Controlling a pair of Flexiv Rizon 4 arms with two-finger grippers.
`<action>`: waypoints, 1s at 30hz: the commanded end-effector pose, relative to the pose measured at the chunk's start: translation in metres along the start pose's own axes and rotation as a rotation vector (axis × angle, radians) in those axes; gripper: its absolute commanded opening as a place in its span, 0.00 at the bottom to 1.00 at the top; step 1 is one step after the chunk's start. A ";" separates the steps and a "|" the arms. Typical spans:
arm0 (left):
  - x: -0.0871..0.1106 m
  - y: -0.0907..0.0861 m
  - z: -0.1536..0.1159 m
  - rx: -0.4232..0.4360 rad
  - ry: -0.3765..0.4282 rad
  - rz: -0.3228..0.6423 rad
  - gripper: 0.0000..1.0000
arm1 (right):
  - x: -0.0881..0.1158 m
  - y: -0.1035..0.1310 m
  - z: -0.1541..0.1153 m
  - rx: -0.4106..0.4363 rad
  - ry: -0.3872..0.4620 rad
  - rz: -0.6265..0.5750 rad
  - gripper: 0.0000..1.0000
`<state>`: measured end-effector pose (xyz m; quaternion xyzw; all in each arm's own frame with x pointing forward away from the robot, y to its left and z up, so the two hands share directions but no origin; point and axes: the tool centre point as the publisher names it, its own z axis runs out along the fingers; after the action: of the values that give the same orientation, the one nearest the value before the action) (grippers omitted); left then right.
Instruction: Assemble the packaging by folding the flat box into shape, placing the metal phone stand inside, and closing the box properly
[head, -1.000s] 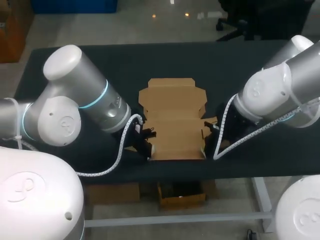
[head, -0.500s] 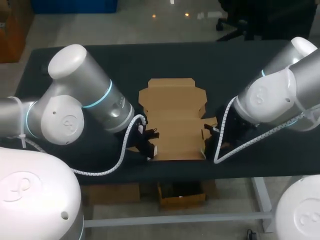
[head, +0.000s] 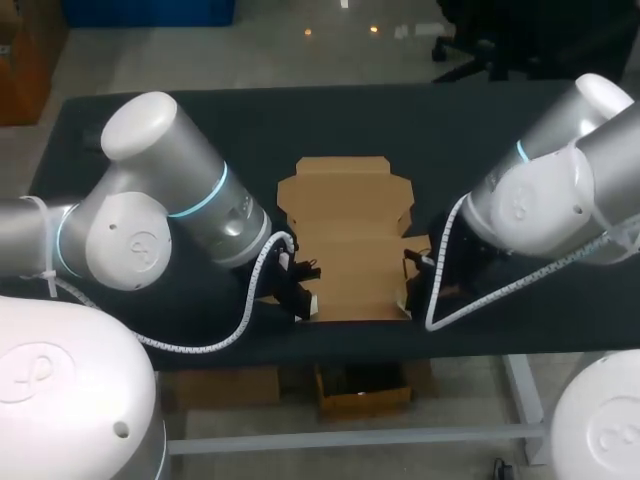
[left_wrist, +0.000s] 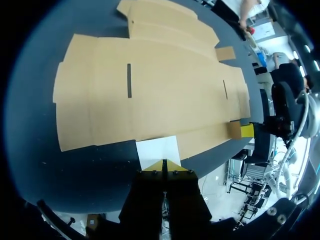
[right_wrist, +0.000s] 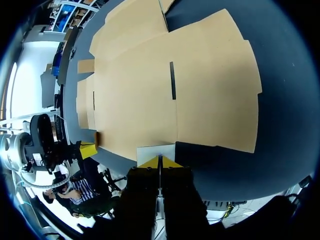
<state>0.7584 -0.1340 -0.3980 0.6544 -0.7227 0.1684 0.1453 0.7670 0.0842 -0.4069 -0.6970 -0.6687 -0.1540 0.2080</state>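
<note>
The flat brown cardboard box (head: 348, 235) lies unfolded on the black table (head: 150, 120), its front edge near the table's front. My left gripper (head: 300, 292) is shut at the box's front left corner. In the left wrist view its yellow tips (left_wrist: 164, 165) are pressed together against a small pale side flap (left_wrist: 157, 148). My right gripper (head: 415, 285) is shut at the front right corner. Its tips (right_wrist: 160, 162) meet a matching pale flap (right_wrist: 156, 150). Neither flap is pinched between fingers. No metal phone stand is in view.
Two narrow slots (left_wrist: 129, 80) (right_wrist: 172, 80) cut the box panels. Bare black table lies behind the box and out to both sides. The table's front edge runs just in front of both grippers.
Both arms have crept slightly inward toward the box's front corners. The box itself stays flat and in place.
</note>
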 end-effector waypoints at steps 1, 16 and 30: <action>0.002 -0.001 0.005 -0.003 -0.007 0.001 0.00 | 0.004 -0.005 0.006 -0.023 -0.028 0.009 0.00; 0.000 0.000 0.012 -0.012 -0.012 0.005 0.00 | 0.008 -0.009 0.016 -0.060 -0.077 0.012 0.00; 0.000 0.001 0.022 0.063 -0.057 0.032 0.00 | 0.001 -0.011 0.026 -0.069 -0.087 0.006 0.00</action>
<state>0.7619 -0.1382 -0.4131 0.6473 -0.7333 0.1742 0.1136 0.7568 0.0959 -0.4229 -0.7104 -0.6694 -0.1448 0.1620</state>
